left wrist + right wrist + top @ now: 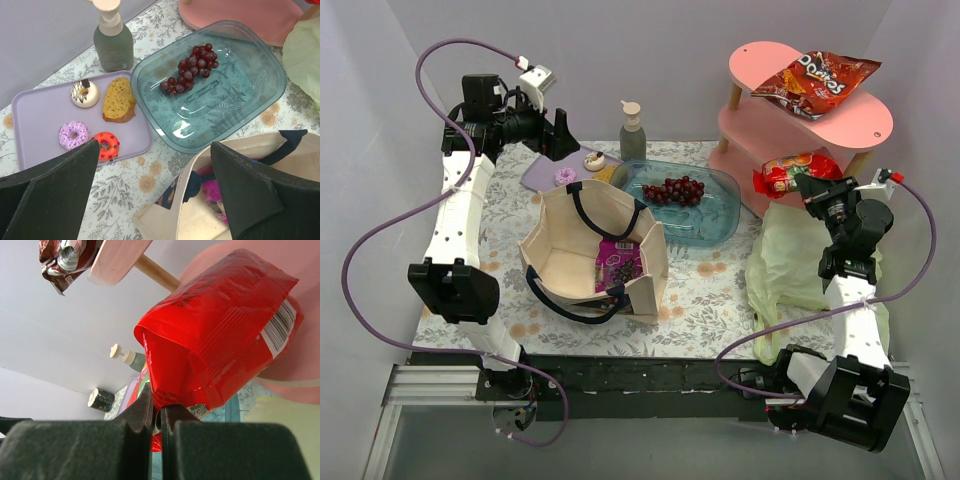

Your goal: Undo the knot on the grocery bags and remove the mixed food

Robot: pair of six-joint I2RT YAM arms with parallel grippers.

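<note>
Red snack packet (220,330), seemingly light, crinkly and slippery, is held in the air by the pink shelf (865,122), at the far right corner of the tabletop (710,300); right pincer (159,412) nips its crimped end, left pincer (155,150) gapes wide.

The fingers of my left gripper (155,149) are blocking both lower corners of the left wrist view. One is covering part of the orange doughnut (106,145). The other is covering much of the canvas tote (195,222), which the bottom edge is also cutting off. The purple packet (213,192) inside is showing only a sliver.

My right gripper (159,412) is hiding the lower corner of the red packet (220,330), and the frame corner is clipping the Doritos bag (60,260).

Overhead, my right arm (850,320) is masking part of the green bag (790,265), so the knot is not showing.
</note>
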